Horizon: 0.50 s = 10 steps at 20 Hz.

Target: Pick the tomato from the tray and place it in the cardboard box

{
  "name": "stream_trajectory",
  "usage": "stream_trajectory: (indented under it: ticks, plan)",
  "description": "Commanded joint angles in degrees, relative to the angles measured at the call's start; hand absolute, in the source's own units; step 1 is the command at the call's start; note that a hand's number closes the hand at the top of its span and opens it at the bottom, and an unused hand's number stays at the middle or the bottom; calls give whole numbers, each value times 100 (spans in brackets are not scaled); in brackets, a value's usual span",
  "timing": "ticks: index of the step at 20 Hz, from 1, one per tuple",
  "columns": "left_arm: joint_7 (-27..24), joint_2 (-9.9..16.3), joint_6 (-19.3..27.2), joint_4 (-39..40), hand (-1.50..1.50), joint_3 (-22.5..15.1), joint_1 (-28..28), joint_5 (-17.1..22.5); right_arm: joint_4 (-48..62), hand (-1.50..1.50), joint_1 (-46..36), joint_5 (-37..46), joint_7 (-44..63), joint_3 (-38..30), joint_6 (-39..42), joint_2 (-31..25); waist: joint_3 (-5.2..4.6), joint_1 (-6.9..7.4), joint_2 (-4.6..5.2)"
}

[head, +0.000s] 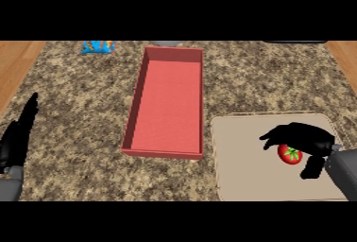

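Stretching far-to-near across the speckled counter (77, 94), the red box (167, 101) stands open beside the beige tray (251, 184), whose near edge is cut off. Right hand (301, 137) curls over the tomato (290, 154) on the tray, hiding its upper part; its green stem faces up, long axis unclear. Left hand (20, 132) rests straight-fingered at left.

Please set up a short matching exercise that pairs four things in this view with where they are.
Things:
1. tomato
2. cardboard box
3. tray
4. left robot hand

Places:
A. by the view's left edge
B. mid-counter, left of the tray
C. under the right robot hand
D. lower right of the counter

Pairs: 1-C, 2-B, 3-D, 4-A
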Motion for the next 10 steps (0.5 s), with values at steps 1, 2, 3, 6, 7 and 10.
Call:
stream_trajectory:
  ticks: [1,2,3,6,7,10]
  plan:
    - [-66,-43,-82,-70,0,26,186,-41,343,150,-61,197,55,-182,-824,505,23,28,27]
    - [81,-73,-63,-395,0,1,254,-91,37,150,160,172,55,-289,-810,357,21,1,14]
    - [-316,-100,-69,89,0,101,95,-59,639,150,-244,166,-145,-439,-1025,502,22,26,34]
    - [-191,-105,-200,-114,0,114,320,-20,821,150,-38,369,-157,-464,-1701,762,23,38,33]
    - [-308,-167,-165,277,0,119,43,-79,628,150,-180,185,-389,-692,-1579,507,20,-6,34]
    - [185,-207,-147,-216,0,-65,-47,-177,1695,150,-1543,177,-449,-937,-1239,749,32,191,77]
